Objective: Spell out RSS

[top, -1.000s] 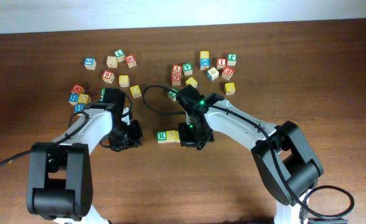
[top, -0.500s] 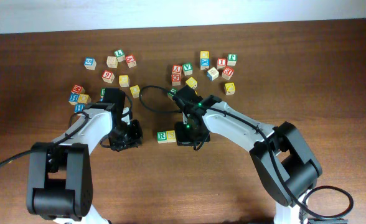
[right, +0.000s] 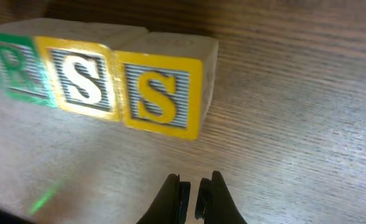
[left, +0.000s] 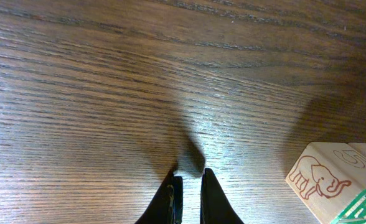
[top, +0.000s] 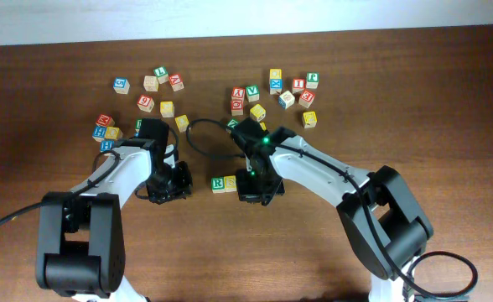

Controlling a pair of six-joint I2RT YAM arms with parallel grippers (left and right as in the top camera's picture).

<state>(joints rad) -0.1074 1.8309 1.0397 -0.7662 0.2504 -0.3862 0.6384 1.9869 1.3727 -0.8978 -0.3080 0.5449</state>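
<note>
The three RSS cubes stand touching in one row. In the right wrist view the green-bordered R cube [right: 9, 65] is at the left, then a yellow S cube [right: 80, 78] and a second yellow S cube [right: 161, 93]. My right gripper [right: 191, 186] is shut and empty, a little in front of the last S. From overhead the R cube [top: 218, 183] and one S cube [top: 230, 184] show, while my right gripper [top: 251, 191] hides the other S. My left gripper [left: 189, 180] is shut on nothing over bare wood, left of the R cube's elephant-printed side [left: 323, 177]; overhead it is the left gripper [top: 169, 183].
Loose letter cubes lie in groups at the back: one cluster [top: 158, 84] at back left, another [top: 106, 130] beside my left arm, and a third [top: 276, 91] behind my right arm. A black cable [top: 198, 126] loops between the arms.
My right gripper has shifted slightly left and toward the table's front, now covering the last S from overhead. The left arm has stayed put.
</note>
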